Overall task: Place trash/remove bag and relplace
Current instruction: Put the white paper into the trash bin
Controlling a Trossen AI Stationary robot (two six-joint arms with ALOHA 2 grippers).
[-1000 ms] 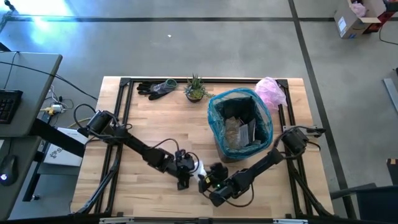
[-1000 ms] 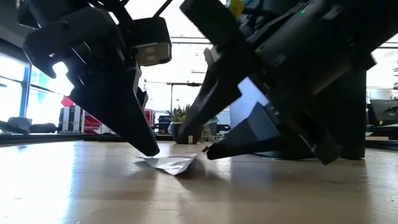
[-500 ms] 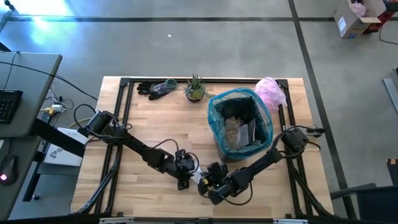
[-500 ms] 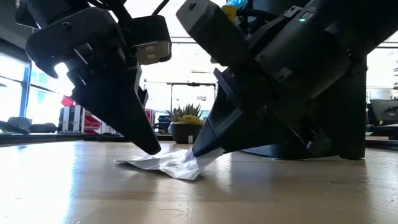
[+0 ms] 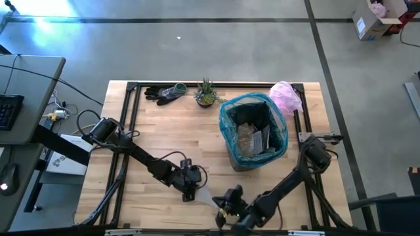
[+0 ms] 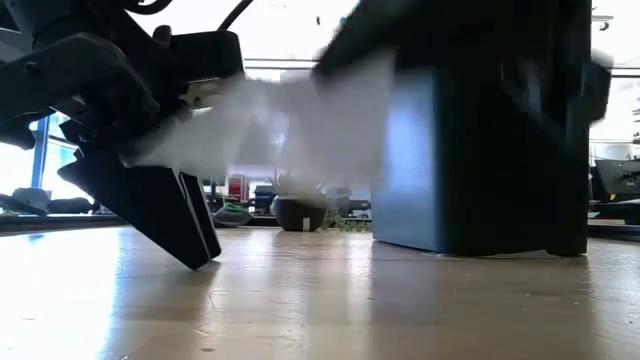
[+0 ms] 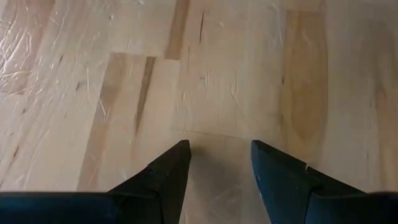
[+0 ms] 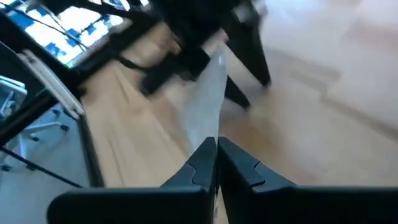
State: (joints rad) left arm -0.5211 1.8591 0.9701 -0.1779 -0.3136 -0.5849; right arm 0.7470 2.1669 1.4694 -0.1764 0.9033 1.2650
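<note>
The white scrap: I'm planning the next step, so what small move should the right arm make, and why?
Probably carry it toward the lined bin. The right gripper is shut on the white scrap, lifted off the table, while the left gripper stands open and empty.

It was a robotics lab or workshop: a wooden bench [image 5: 157,124] stood on a bare concrete floor [image 5: 197,46], with a computer desk [image 5: 26,92] alongside and big windows [image 6: 25,150] behind.

Low view: lifted wrapper [image 6: 290,125] just a blur.
</note>
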